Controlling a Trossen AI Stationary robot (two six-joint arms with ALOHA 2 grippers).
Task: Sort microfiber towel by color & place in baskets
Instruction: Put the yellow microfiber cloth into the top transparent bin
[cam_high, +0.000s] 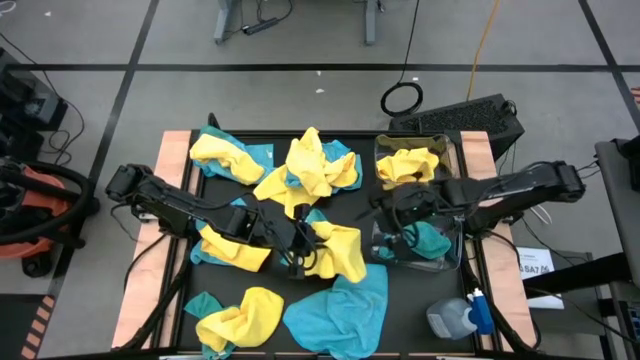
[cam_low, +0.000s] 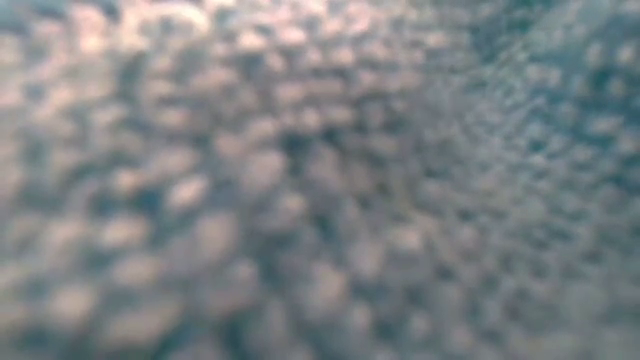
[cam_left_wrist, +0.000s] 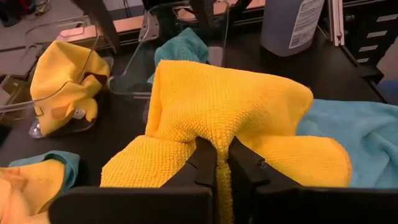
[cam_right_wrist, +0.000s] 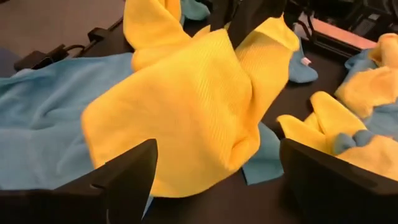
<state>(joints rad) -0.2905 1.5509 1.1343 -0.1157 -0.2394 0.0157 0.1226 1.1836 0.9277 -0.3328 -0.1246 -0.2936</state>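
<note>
Sorting underway: we see the left gripper (cam_left_wrist: 216, 163) pinched shut on a yellow towel (cam_left_wrist: 230, 112) at the table's (cam_high: 215, 278) centre, probably to carry it to the basket (cam_high: 452, 160) of yellows; the right gripper (cam_right_wrist: 217, 168) stands wide open, empty, beside the teal-holding basket (cam_high: 455, 255).

You see yellow towels (cam_left_wrist: 230, 106) of nubby, waffle-textured matt cloth, and the teal towels (cam_high: 340, 310) look equally soft. The baskets (cam_left_wrist: 186, 37) are clear, glossy plastic. The table (cam_left_wrist: 124, 124) top is smooth matt black, with pale wood-like edge strips (cam_high: 172, 170).
</note>
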